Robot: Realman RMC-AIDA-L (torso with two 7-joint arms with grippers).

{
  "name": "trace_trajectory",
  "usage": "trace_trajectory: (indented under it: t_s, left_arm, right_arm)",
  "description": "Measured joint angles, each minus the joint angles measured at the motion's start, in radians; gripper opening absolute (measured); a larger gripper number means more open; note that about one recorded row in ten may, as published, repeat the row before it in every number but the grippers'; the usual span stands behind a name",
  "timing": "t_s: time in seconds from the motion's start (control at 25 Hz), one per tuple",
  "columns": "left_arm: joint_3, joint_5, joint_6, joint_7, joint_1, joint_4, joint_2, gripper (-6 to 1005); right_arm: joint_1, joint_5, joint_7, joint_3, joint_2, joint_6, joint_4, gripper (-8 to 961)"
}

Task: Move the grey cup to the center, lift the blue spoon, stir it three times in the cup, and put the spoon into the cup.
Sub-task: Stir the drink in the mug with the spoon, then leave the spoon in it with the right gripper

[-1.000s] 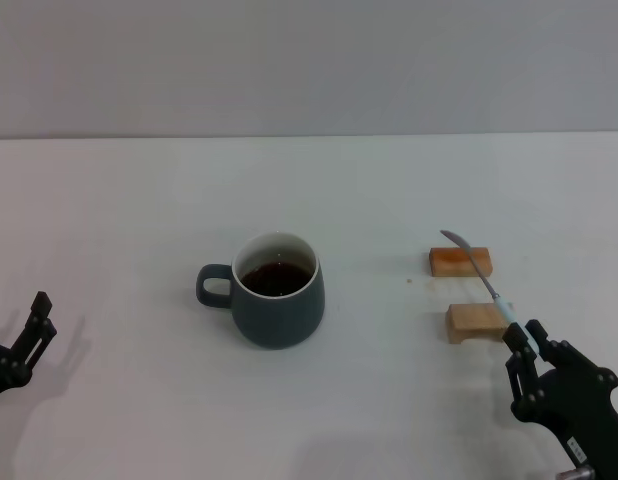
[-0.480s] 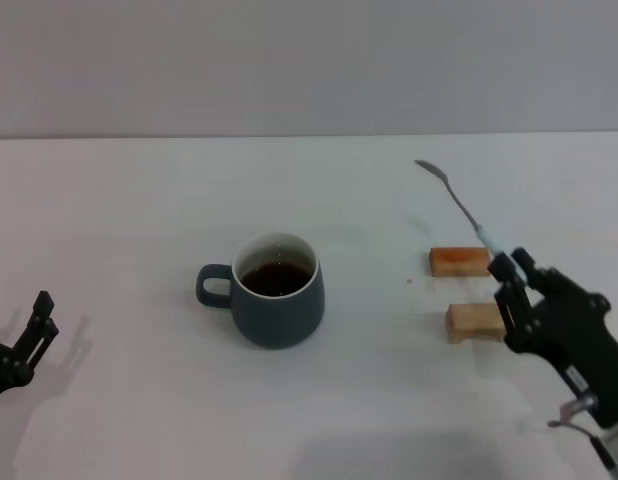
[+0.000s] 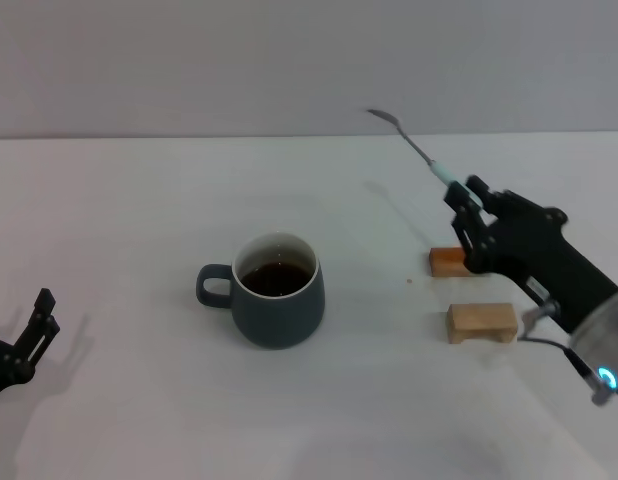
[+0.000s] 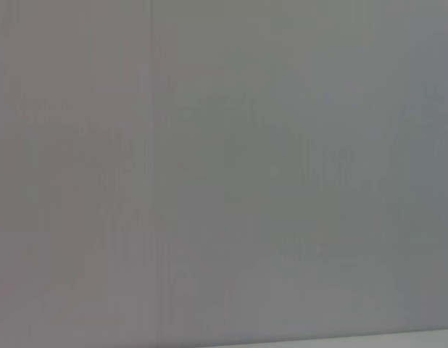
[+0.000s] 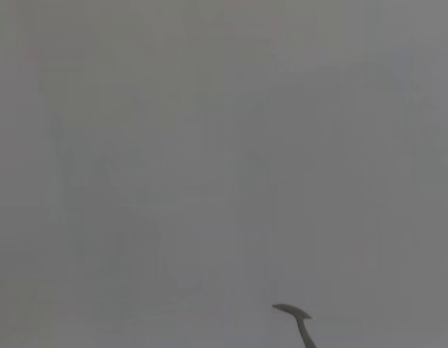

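— What's on the left side?
— The left gripper (image 3: 29, 330) sits low at the table's (image 3: 139, 200) left edge; whether its fingers are spread I cannot tell. Near the middle stands the grey cup (image 3: 277, 300), handle pointing left, dark liquid inside.

— And to the right?
— The right gripper (image 3: 467, 205) pinches the blue spoon (image 3: 417, 148) by its handle end, raised above two wooden blocks (image 3: 480, 322). The spoon's long axis slants up and leftward, bowl outermost.
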Motion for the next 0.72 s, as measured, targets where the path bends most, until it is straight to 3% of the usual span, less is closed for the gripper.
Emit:
trace_trajectory:
  t_s: [0.08,0.12,0.2,0.28,0.32,0.44,0.48,0.52,0.6,0.68,0.72]
  left_arm:
    - [0.000,0.000,0.000,0.000,0.000,0.000,0.000,862]
    - [0.000,0.000,0.000,0.000,0.000,0.000,0.000,862]
    - [0.000,0.000,-0.001,0.000,0.000,0.001,0.000,862]
    - [0.000,-0.001,-0.006,0.000,0.000,0.001,0.000,862]
    - [0.000,-0.001,-0.006,0.000,0.000,0.001,0.000,862]
    - [-0.001,-0.001,-0.017,0.000,0.000,0.001,0.000,862]
    - [-0.001,-0.002,-0.020,0.000,0.000,0.001,0.000,862]
    - [-0.002,-0.002,-0.023,0.000,-0.001,0.001,0.000,862]
    - [-0.002,-0.003,-0.028,0.000,-0.004,0.001,0.000,862]
    - [-0.002,-0.004,-0.030,0.000,-0.004,0.001,0.000,862]
    - [-0.002,-0.004,-0.030,0.000,-0.004,0.001,0.000,862]
  right_arm:
    - [-0.023,-0.107,0.000,0.136,-0.004,0.158,0.060,163]
    - [-0.023,-0.107,0.000,0.136,-0.004,0.158,0.060,163]
    - [-0.063,-0.215,-0.001,0.259,0.001,0.285,0.125,163]
    - [-0.154,-0.432,-0.002,0.446,0.035,0.508,0.269,163]
    - [-0.154,-0.432,-0.002,0.446,0.035,0.508,0.269,163]
    - [-0.262,-0.650,-0.002,0.631,0.114,0.775,0.462,163]
    - [-0.328,-0.794,-0.002,0.722,0.191,0.945,0.587,163]
    - [-0.328,-0.794,-0.002,0.722,0.191,0.945,0.587,163]
    - [-0.359,-0.884,-0.002,0.766,0.245,1.065,0.677,163]
    - [-0.364,-0.949,-0.002,0.799,0.285,1.247,0.790,163]
    - [-0.364,-0.949,-0.002,0.799,0.285,1.247,0.790,163]
